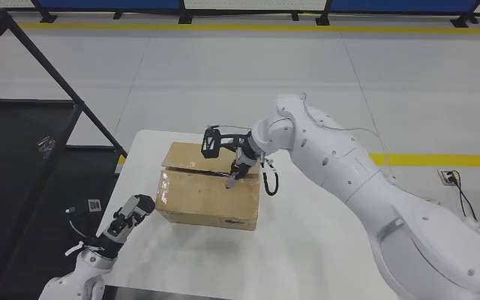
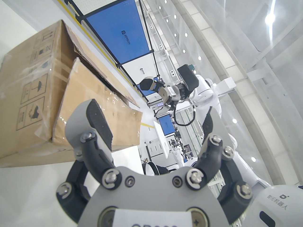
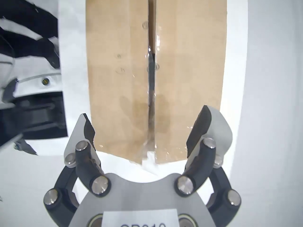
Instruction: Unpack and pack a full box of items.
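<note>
Since the right tool (image 3: 146,124) hovers open over the box (image 3: 113,60), its centre seam (image 3: 151,76) seemingly slit, hook one flap (image 3: 189,60) edge gently; left tool (image 2: 151,119), also open, sits near-left.

White table (image 1: 195,255), yellow floor stripe (image 1: 435,159)

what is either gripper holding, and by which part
Nothing is held. The right gripper is open over the box, and the left gripper is open beside it; both are empty.

1 cardboard box (image 1: 210,193); 1 table (image 1: 300,251); 2 end effectors: L end effector (image 1: 141,202), R end effector (image 1: 236,174)
</note>
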You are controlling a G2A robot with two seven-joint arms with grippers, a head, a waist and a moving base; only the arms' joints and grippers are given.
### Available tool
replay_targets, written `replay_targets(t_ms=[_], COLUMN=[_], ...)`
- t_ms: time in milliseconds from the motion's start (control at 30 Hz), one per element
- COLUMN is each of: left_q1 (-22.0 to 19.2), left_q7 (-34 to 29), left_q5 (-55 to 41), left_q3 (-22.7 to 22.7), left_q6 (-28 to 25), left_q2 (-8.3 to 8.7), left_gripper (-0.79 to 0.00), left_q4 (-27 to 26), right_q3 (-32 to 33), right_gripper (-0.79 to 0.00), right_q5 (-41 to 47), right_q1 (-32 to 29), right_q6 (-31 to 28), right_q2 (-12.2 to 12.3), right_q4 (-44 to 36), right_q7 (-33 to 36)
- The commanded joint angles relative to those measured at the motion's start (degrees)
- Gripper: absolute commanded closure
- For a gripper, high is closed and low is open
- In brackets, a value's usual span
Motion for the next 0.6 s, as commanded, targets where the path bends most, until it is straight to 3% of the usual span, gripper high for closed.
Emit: replay_targets(t_ms=[0, 67, 300, 567], left_q1=[0.6, 1.0, 1.7, 0.9], left_q7=[0.2, 0.4, 1.3, 0.9], left_q5=[0.2, 0.3, 0.0, 0.6], left_q3=[-0.1, -0.1, -0.1, 0.8], left_q6=[-0.3, -0.5, -1.3, -0.7], left_q2=[-0.04, -0.09, -0.30, -0.46], left_gripper=[-0.785, -0.785, -0.785, -0.785], left_q4=[-0.4, -0.6, 0.1, -0.3], right_q3=[-1.4, -1.2, -1.2, -0.4], right_gripper=[-0.785, -0.785, -0.785, -0.785], right_q5=[-0.2, 2.4, 2.4, -0.7], right_q1=[0.6, 1.1, 1.1, -1.3], right_q6=[0.4, 4.3, 4.3, 9.5], right_q2=[-0.3, -1.1, -1.1, -1.4], right_q4=[0.0, 1.2, 1.2, 1.0], right_q7=[0.3, 4.0, 4.0, -1.1])
